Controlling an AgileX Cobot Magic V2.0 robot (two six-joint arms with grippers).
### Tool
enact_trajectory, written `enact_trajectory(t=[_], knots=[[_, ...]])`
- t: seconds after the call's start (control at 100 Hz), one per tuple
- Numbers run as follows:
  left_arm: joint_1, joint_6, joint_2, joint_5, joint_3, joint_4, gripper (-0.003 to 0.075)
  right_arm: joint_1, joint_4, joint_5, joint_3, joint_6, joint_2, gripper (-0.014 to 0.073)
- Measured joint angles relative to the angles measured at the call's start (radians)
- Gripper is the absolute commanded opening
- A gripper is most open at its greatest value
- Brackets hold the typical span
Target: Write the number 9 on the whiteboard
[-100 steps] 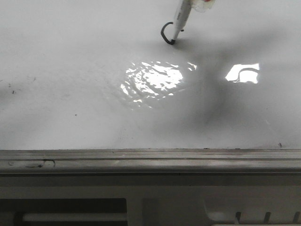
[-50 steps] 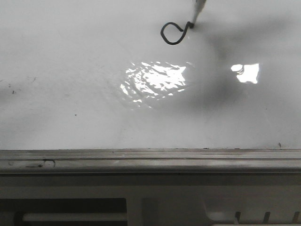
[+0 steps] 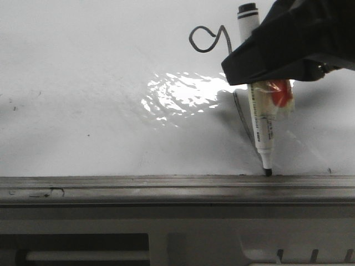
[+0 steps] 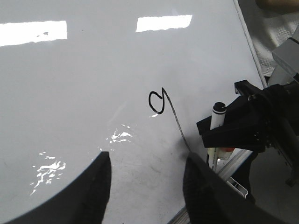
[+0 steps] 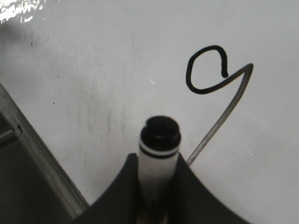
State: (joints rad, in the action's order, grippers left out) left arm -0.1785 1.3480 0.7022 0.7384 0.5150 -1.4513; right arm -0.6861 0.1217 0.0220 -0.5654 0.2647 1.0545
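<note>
The whiteboard fills the front view, glossy with a glare patch. The number 9 is drawn on it: a small dark loop at the top and a long thin tail running down to the lower edge. It also shows in the left wrist view and the right wrist view. My right gripper is shut on a white marker held upright, its black tip at the board's lower edge by the rail. The marker's black end shows between the fingers. My left gripper is open and empty above the board.
A grey metal rail runs along the board's lower edge, with a light housing below it. Small dark specks mark the board's left side. In the left wrist view the right arm stands at the board's edge.
The marker has moved from the loop at the top down to the board's lower edge, drawing the long tail. The right gripper has come into the front view.
</note>
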Motion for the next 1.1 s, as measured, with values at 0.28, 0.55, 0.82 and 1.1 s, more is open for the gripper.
enact_trajectory(t=[0.28,0.55,0.82,1.1], knots=[[-0.084,0.085,0.058,0.033,0.000,0.026,0.0318,-0.057,-0.007,0.017,-0.113,0.006,-0.126,-0.0074],[-0.373,0.468,0.297,0.053,0.000,-0.153,0.0318,-0.239,-0.009,0.044,-0.137,0.008,-0.138,-0.0074],[-0.503,0.635,0.461,0.064,0.024,-0.314,0.0318,-0.335,-0.009,0.013,-0.138,0.010,-0.081,-0.0074],[-0.507,0.641,0.476,0.079,0.037,-0.320,0.0317,-0.341,0.010,0.018,-0.138,0.010,-0.067,-0.0074]])
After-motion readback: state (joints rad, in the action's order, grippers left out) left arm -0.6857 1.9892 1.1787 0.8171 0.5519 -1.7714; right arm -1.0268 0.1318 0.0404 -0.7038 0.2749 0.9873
